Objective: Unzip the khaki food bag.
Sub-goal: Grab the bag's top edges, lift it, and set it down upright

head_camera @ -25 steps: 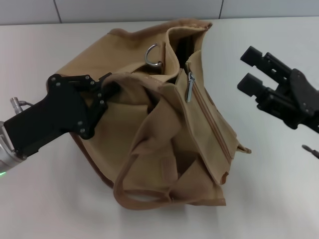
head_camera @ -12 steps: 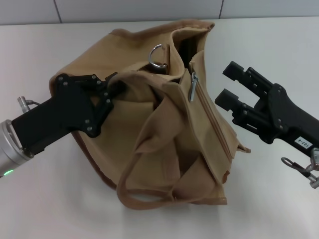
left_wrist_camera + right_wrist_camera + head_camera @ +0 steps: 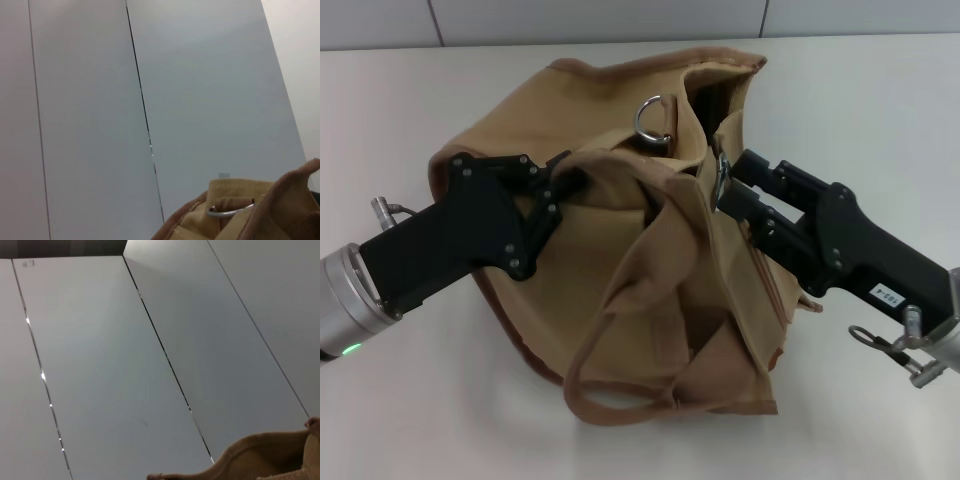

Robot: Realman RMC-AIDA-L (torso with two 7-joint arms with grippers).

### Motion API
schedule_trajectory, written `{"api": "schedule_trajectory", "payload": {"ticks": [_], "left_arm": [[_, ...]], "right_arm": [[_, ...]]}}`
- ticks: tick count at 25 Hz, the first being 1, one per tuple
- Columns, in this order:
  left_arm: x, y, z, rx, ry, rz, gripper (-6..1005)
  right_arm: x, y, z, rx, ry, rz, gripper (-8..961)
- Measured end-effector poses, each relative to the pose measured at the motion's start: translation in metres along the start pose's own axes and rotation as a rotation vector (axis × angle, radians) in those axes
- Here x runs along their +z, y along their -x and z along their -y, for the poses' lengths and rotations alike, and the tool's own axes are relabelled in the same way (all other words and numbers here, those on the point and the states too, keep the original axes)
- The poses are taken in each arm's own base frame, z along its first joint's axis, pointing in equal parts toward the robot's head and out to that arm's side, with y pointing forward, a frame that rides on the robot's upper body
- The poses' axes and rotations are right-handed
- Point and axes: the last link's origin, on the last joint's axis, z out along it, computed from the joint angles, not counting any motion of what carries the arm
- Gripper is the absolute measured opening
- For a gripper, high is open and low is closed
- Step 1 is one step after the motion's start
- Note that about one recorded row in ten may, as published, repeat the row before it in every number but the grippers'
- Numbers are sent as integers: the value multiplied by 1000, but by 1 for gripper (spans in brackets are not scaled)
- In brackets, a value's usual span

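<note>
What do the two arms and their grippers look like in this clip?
Both grippers, left gripper and right gripper, are matte black, angular linkages studded with small screws. Each mounts on a silver cylindrical wrist; the left shows a green light, the right a small white label and metal ring.

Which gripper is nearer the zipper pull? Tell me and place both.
Right. The right gripper has its fingertips at the zipper pull on the khaki food bag; the left gripper grips the bag's fabric farther off, on its left side.
</note>
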Motion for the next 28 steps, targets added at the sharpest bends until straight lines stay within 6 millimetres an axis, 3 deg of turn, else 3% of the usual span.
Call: {"api": "schedule_trajectory", "payload": {"ticks": [7,18,28], "left_arm": [[2,1,-2,-1,17,6,47],[6,0,0,12,25,-2,48],[5,-2,8,29,-11,-2,48]], "right_arm": [[7,-9,3,31,-32,-32,408],[13,-15,9,50,-75,-57,353],[-8,-6,19,26,-192,10,298]]}}
